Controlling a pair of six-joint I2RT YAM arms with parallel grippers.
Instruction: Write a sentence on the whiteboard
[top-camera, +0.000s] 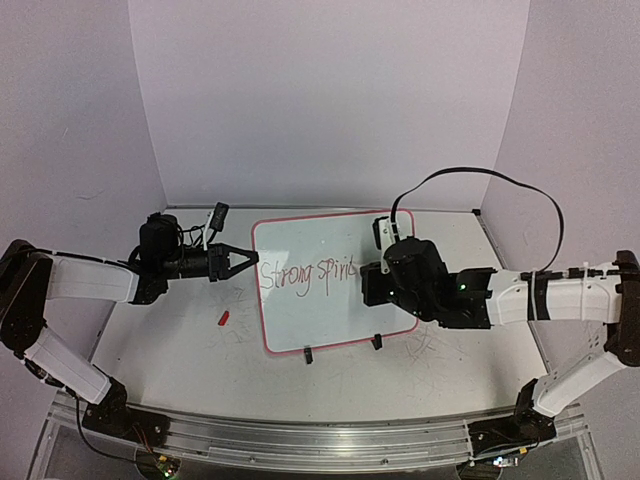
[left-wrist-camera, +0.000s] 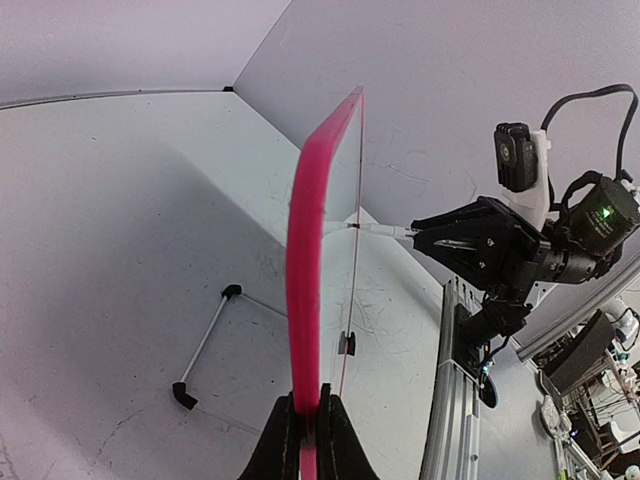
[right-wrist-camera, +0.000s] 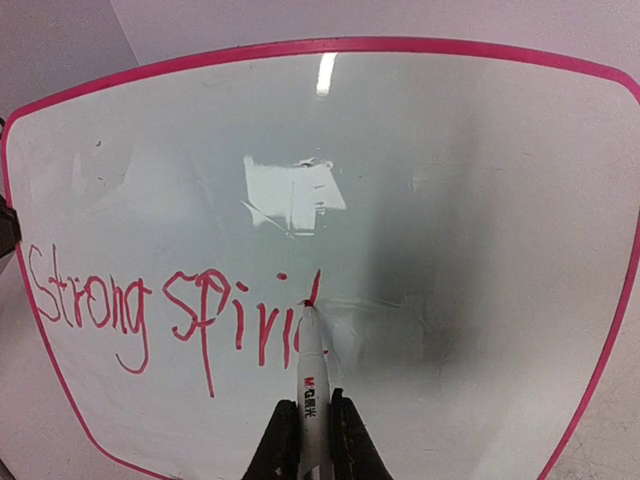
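The whiteboard (top-camera: 325, 322) stands tilted at mid-table, glossy white with a pink rim. My left gripper (top-camera: 250, 262) is shut on its left edge; in the left wrist view the rim (left-wrist-camera: 305, 250) runs up from between the jaws of the left gripper (left-wrist-camera: 308, 425). The sentence (right-wrist-camera: 170, 310) in red reads "Strong spiri" with one more upright stroke begun. My right gripper (right-wrist-camera: 313, 425) is shut on a white marker (right-wrist-camera: 313, 365), whose red tip touches the board at the end of the lettering. From above, the right gripper (top-camera: 372, 283) covers the end of the writing (top-camera: 305, 272).
A small red cap (top-camera: 223, 319) lies on the table left of the board. Two black clip feet (top-camera: 309, 354) (top-camera: 377, 342) hold the board's near edge. A wire prop (left-wrist-camera: 205, 345) sits behind the board. A black cable (top-camera: 480, 178) arcs over the right arm.
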